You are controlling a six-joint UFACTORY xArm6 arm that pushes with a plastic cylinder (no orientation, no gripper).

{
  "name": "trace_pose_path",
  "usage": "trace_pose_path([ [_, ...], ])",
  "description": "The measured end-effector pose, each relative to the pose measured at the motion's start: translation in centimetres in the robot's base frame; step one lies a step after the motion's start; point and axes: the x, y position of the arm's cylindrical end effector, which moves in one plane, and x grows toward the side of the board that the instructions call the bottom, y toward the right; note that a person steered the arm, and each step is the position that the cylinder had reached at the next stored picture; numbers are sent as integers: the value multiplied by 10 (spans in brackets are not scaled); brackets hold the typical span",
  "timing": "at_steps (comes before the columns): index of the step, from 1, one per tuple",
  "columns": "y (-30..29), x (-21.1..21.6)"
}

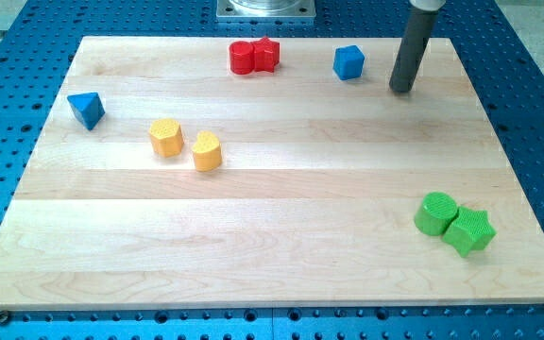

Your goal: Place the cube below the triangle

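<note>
A blue cube (pixel 348 62) sits near the view's top, right of centre. A blue triangle (pixel 86 110) lies at the view's left edge of the board. My tip (pixel 401 90) rests on the board just to the right of the blue cube and slightly below it, with a small gap between them. The rod rises from the tip toward the view's top.
A red cylinder (pixel 242 58) and a red star (pixel 266 53) touch at the top centre. A yellow hexagon-like block (pixel 166 137) and a yellow heart (pixel 207 150) lie left of centre. A green cylinder (pixel 434 212) and a green star (pixel 469 230) sit at bottom right. The wooden board (pixel 272 255) lies on a blue perforated base.
</note>
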Motion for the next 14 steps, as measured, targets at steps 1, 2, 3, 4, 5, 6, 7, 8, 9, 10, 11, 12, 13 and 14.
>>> trace_pose_path([
  [1,-20,-63],
  [2,-91,-38],
  [3,-83,-26],
  [4,-79,-4],
  [5,-146,11],
  [6,-184,13],
  [7,-85,13],
  [8,-83,31],
  [9,-192,40],
  [10,-203,37],
  [11,-161,49],
  [12,-230,50],
  [13,-287,51],
  [14,-395,71],
])
